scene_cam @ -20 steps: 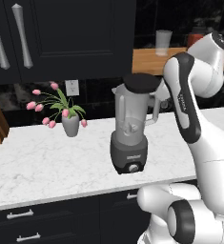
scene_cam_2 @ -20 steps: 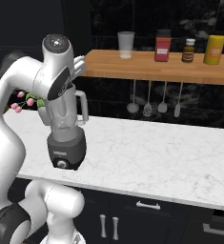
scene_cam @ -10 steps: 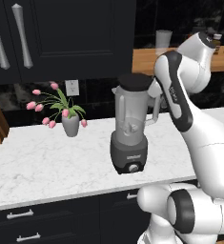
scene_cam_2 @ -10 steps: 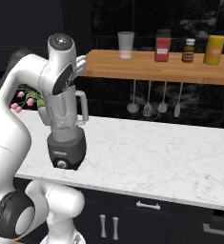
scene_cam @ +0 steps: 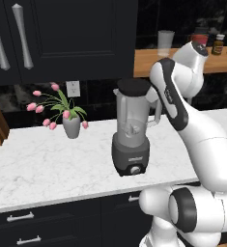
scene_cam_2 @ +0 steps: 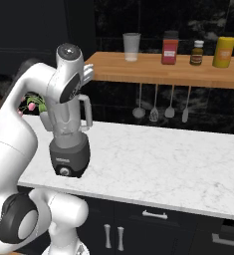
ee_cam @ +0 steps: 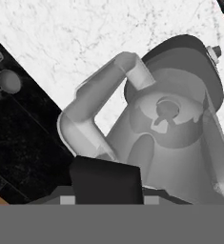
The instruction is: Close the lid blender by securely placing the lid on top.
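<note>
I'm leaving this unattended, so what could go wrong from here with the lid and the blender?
One: the tool grips the lid at the jar's mouth, but the hand view looks into the jar, so it may not be seated; releasing could leave it askew. Two: the blender stands near the counter's front edge; pressing down off-centre might tip it.

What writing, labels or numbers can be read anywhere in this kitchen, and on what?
Nothing can be read.
blender: a pale strip above the knob on its dark base, too blurred to read.
red jar on the wooden shelf: pale label, illegible.
small brown jar: label too small to read.
yellow canister: label too blurred to read.
</note>
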Controlling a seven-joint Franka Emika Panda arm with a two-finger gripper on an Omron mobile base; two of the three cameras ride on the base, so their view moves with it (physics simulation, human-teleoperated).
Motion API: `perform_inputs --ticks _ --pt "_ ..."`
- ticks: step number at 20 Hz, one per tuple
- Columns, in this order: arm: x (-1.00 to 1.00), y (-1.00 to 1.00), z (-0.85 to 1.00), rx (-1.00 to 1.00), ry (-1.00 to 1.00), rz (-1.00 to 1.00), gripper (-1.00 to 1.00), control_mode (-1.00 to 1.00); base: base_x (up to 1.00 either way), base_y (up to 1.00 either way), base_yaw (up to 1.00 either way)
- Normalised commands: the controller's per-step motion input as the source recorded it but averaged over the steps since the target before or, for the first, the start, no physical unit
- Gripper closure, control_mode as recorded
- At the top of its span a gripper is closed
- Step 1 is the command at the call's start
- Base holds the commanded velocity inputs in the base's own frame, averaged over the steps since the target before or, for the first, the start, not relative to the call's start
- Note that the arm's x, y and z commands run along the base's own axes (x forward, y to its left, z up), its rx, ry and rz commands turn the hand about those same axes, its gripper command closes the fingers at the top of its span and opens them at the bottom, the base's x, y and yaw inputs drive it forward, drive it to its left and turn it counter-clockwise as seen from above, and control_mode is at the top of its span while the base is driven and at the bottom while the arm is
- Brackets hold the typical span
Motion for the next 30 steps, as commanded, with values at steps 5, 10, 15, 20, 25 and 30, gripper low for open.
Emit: perform_inputs --ticks 5,10,15,20,25,30 --pt "0.25 0.15 -0.13 0.00 0.00 -0.03 1.00 -1.00 0.00 0.00 0.00" --pt "0.16 0.28 -0.04 0.00 0.00 -0.04 1.00 -1.00 0.00 0.00 0.00" --pt "0.01 0.35 -0.01 0.00 0.00 -0.02 1.00 -1.00 0.00 0.00 0.00" --pt "0.00 0.27 0.00 0.00 0.00 -0.01 1.00 -1.00 0.00 0.00 0.00" --pt "-0.04 0.21 0.00 0.00 0.00 0.00 1.00 -1.00 0.00 0.00 0.00" --pt "-0.10 0.14 0.00 0.00 0.00 0.00 1.00 -1.00 0.00 0.00 0.00"
